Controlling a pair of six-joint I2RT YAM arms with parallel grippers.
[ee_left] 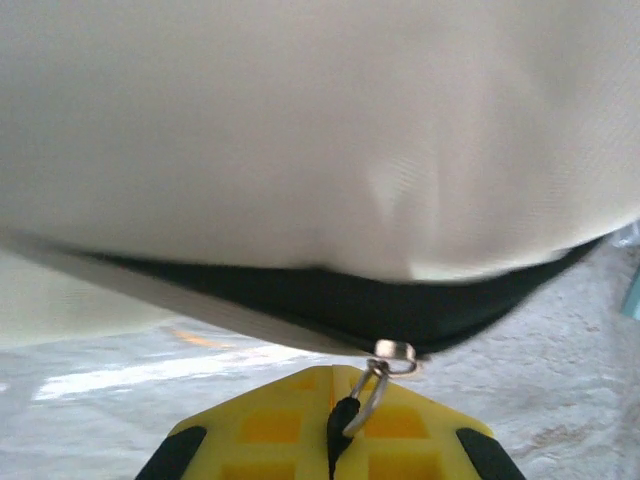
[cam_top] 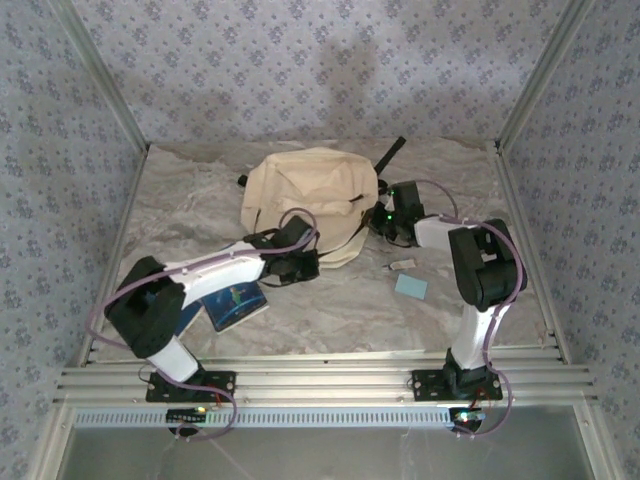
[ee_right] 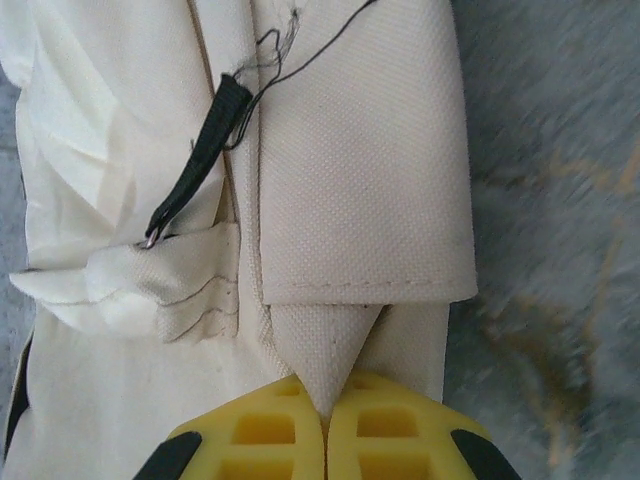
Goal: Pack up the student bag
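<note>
From the overhead camera, we see the student bag (cam_top: 310,195) slumped on the far middle of the table (cam_top: 330,320), cream fabric with a black strap (cam_top: 392,152) trailing off behind it. We've got the left gripper (cam_top: 268,240) at the bag's near left edge and the right gripper (cam_top: 380,212) against its right side; from up here we cannot tell how either set of fingers stands. A blue book (cam_top: 235,302) lies under the left arm, and a pale blue pad (cam_top: 411,287) and a small white piece (cam_top: 400,265) lie near the right arm, apart from the bag. Over to the left wrist: the bag (ee_left: 320,150) looms just ahead, a dark band (ee_left: 330,300) running along its lower edge, and the left gripper (ee_left: 335,390) has its yellow fingers together, pinching the black cord of the zipper pull (ee_left: 372,388), whose metal ring hooks to the slider at the bag's edge. On to the right wrist: the right gripper (ee_right: 327,400) is closed tight on a pointed fold of the bag (ee_right: 360,180), with a black cord tab (ee_right: 200,160) lying on the fabric farther up and bare table (ee_right: 550,200) to the right.
</note>
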